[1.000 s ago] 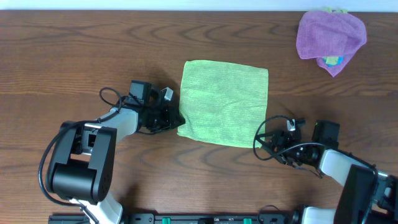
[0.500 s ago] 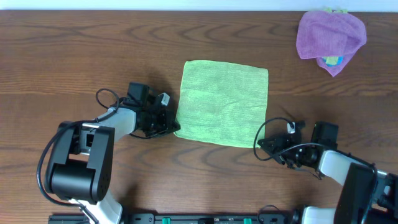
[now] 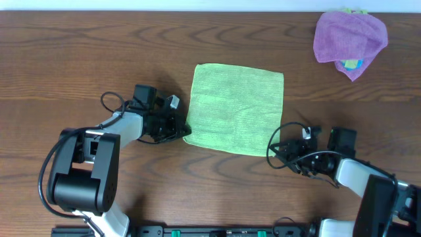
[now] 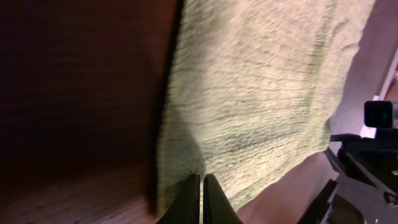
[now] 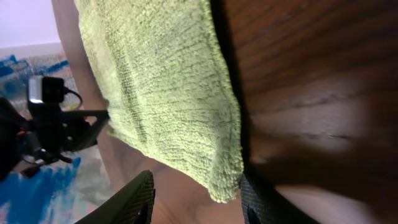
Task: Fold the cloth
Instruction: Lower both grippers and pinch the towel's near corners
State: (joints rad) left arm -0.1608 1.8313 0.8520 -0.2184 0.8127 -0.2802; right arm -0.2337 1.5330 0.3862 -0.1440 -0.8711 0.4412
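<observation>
No text, label, brand, number or sign can be read in any view. The cloth [image 3: 237,108] shows only plain green weave. The purple cloth [image 3: 348,36], at about two o'clock on the table, carries no legible marking either.

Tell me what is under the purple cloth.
Beneath the purple cloth, a blue item with yellow-green patches pokes out at its near edge; the rest is covered and unidentifiable.
</observation>
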